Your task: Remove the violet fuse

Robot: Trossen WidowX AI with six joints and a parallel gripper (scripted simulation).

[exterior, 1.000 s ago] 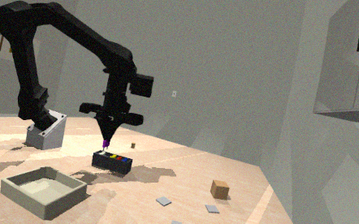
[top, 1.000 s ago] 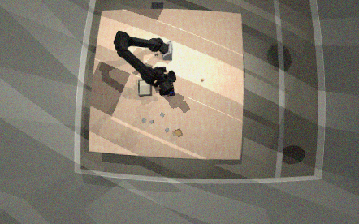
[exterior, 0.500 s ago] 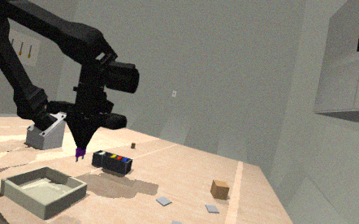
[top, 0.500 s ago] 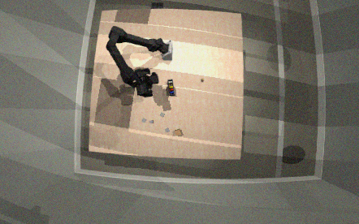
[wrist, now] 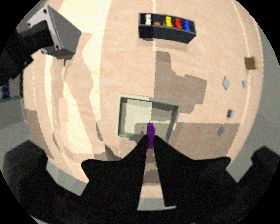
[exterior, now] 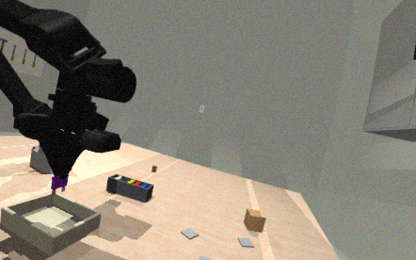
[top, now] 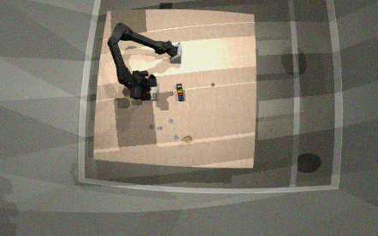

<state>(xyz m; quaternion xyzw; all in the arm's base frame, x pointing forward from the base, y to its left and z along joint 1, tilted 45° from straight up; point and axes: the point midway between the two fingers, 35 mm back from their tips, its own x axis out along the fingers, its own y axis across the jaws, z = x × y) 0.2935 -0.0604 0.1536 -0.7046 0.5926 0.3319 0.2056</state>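
Carry step: violet fuse (exterior: 58, 183) out of the fuse block (exterior: 130, 186), held above the tray (exterior: 48, 234).

Gripper (exterior: 60, 180) is clamped on the fuse, which hangs over the tray's far edge, block well apart. Next, judged: centre over tray, lower inside the walls, then release.

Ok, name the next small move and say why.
Probably lower straight down a little, then open. The gripper holds the violet fuse above the tray, near its far wall, well apart from the fuse block.
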